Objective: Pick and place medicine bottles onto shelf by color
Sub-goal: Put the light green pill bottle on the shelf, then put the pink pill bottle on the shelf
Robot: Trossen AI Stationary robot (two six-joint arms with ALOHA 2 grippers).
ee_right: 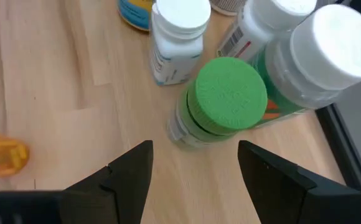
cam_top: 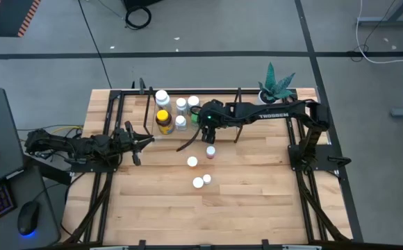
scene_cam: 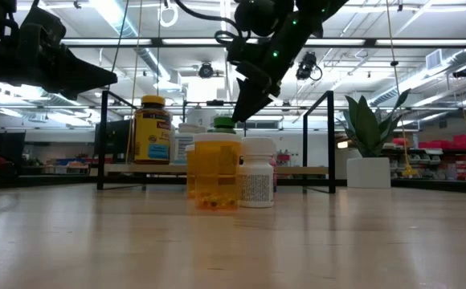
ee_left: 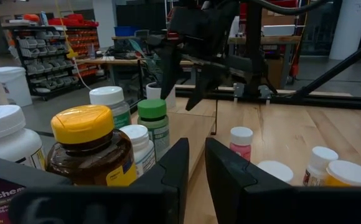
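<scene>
Right hand (ee_right: 193,165): fingers spread wide, empty, poised just above the green-capped bottle (ee_right: 221,102), which stands upright on the shelf (cam_top: 219,136) beside white-capped bottles (cam_top: 181,104) and the amber yellow-capped bottle (cam_top: 163,121). Loose bottles (cam_top: 201,179): four on the desk (cam_top: 243,201) in front of the shelf, one pink-bodied (cam_top: 210,151). Left hand (cam_top: 146,142): at the shelf's left end, fingers slightly parted, holding nothing.

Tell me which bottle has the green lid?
The green-capped bottle standing on the shelf, right below the open right gripper. The yellow-capped amber bottle and the white-capped bottles beside it differ.
</scene>
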